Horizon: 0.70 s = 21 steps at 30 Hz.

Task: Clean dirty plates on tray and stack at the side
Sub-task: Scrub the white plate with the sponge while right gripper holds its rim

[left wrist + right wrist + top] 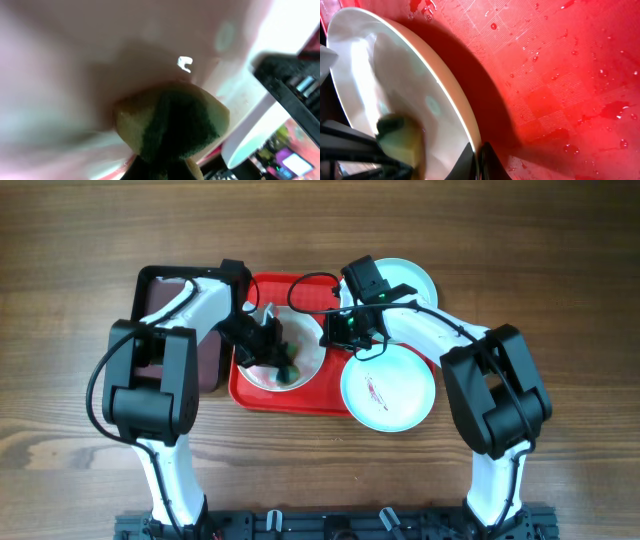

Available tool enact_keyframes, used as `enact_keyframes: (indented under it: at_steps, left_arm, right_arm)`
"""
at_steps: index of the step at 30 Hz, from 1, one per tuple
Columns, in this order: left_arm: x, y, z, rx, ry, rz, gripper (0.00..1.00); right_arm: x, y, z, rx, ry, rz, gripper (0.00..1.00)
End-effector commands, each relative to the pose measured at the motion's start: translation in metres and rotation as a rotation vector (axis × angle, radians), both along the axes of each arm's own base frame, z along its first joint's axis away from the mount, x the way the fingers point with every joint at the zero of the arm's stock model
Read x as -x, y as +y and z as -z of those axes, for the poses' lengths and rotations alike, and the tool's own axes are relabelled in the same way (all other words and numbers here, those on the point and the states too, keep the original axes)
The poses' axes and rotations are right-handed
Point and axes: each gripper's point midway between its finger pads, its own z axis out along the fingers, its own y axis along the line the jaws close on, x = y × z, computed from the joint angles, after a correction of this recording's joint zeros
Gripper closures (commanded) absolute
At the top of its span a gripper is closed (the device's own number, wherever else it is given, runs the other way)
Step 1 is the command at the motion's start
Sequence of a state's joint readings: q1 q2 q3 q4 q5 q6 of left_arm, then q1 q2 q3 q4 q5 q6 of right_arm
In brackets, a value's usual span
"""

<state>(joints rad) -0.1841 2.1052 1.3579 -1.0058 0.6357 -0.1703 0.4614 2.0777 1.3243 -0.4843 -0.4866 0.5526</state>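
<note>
While the smeared turquoise plate [400, 395] waits closest to the robot, right against the near right corner of the tray [290, 400] with its red-brown streak untouched, the actual work is one step back, on the tray itself. The white plate [305, 330] sits towards the left of the tray, tipped up off the wet red surface. The right gripper [335, 330] has its fingers pinched tight on the plate's right rim. The left gripper [275, 360] is clamped on a yellow-green sponge [288, 370], which is pressed flat into the plate's face.

So I'd call this mid-scrub on plate one. To do it well, I reckon the right side should keep that rim grip firm so the plate doesn't spin or slide. The sponge should work in overlapping sweeps from centre to rim, with light pressure so the plate isn't levered out of the pinch. Wet plastic looks slippery.

Further back, a second turquoise plate [410, 277] lies beyond the tray's far right corner, partly under the right arm. A dark tray [150, 290] sits off the left edge.
</note>
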Motion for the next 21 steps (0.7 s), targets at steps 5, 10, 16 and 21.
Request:
enact_keyframes:
  at_steps: [5,10,16,21]
  left_arm:
    - [-0.016,-0.032,0.006,0.111,-0.12,0.053,0.96]
    - [-0.066,-0.022,0.033,-0.195,-0.315,-0.055,0.96]
    - [-0.101,0.026,0.039,-0.645,-0.522,-0.163,0.96]
    - [-0.11,0.07,0.023,-0.883,-0.586,-0.19,0.96]
  right_arm:
    - [0.002,-0.006,0.015,0.023,0.034,0.032,0.96]
    - [0.001,-0.006,0.015,0.024,0.034,0.032,0.96]
    - [0.001,-0.006,0.015,0.024,0.033,0.031,0.96]
    - [0.001,-0.006,0.015,0.023,0.03,0.031,0.96]
